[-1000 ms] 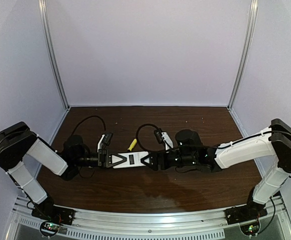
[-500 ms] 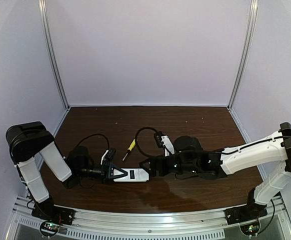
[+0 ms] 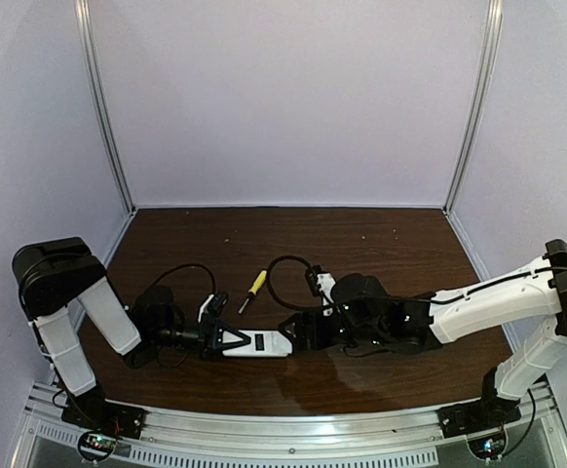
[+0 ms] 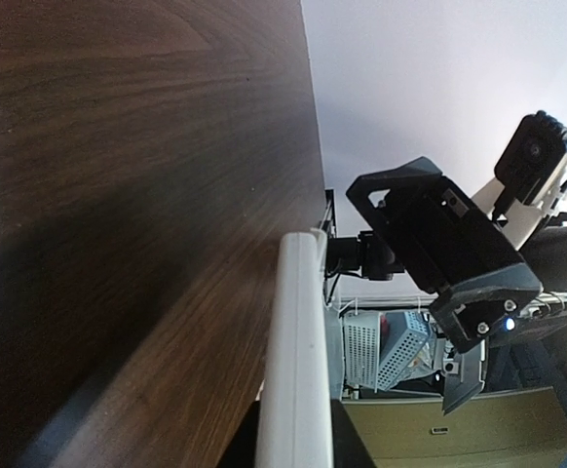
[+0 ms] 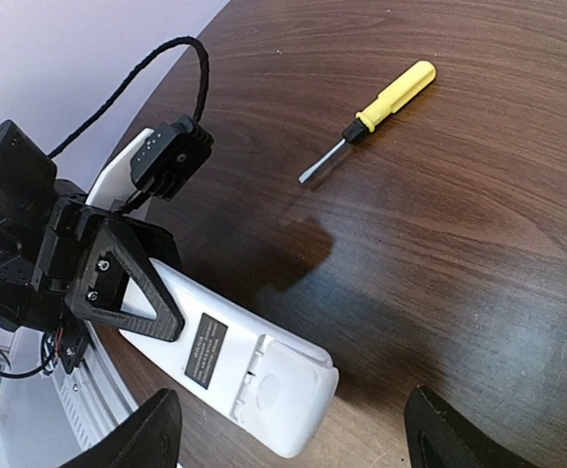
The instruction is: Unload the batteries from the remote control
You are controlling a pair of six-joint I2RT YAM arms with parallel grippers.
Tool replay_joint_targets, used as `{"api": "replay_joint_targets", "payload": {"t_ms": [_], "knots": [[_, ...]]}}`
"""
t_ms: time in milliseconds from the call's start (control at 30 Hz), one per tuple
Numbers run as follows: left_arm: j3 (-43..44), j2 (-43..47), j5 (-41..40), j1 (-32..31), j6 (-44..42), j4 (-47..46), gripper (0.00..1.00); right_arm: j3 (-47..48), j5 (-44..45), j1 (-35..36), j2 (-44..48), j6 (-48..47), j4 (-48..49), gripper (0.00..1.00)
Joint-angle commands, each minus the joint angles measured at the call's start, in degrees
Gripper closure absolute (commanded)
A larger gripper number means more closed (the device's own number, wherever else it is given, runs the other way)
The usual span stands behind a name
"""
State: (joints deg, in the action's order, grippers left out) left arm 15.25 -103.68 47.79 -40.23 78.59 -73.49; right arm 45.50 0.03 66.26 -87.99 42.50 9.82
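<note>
As you drew the remote control (image 5: 254, 375) back toward the near edge of the table (image 3: 381, 244) over the last second, both arms came with it. It ended lower and slightly further right in the overhead view than it had been. The yellow-handled screwdriver (image 5: 371, 115), which had sat just behind the handset, now lay a short way beyond it.

Your left gripper (image 5: 128, 292) was clamped across one end of the remote, holding it back-side up just above the wood. Your right gripper (image 3: 296, 331) sat at the other end with its fingers (image 5: 157, 434) spread wide. As far as the wrist view showed, they were not pressing on the handset.

That probably meant the left arm alone carried the load. The right was free to work on the battery door, which looked closed. The white back showed its dark label and a smooth panel beyond it. No batteries were visible; I judged them to be inside, so the unloading itself had not begun.

The surface was dark brown wood grain, glossy enough to throw reflections. Pale lilac walls (image 3: 293, 97) enclosed it, with aluminium posts (image 3: 103, 107) at the back corners and a metal rail (image 3: 293, 429) along the near edge.
</note>
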Motion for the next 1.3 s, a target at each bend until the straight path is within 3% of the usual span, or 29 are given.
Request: {"api": "replay_joint_targets", "payload": {"t_ms": [0,367,767,1267], "knots": [[1.3,2.9,1.4,-1.0,-1.1,-20.6,1.00,0.9,0.1,0.7,-1.1,2.2,0.4,0.20],[2.5,11.9,-0.9,-2.1,-10.2,-4.3,1.00,2.9,-1.6,1.5,-4.4,2.4,1.3,0.26],[2.5,12.0,-0.9,-2.1,-10.3,-4.1,1.00,5.8,3.9,3.5,-4.9,1.1,-4.8,0.55],[2.4,12.8,-1.6,-2.0,-11.7,-2.0,1.00,6.8,7.7,4.3,-2.9,0.7,-8.6,0.80]]}}
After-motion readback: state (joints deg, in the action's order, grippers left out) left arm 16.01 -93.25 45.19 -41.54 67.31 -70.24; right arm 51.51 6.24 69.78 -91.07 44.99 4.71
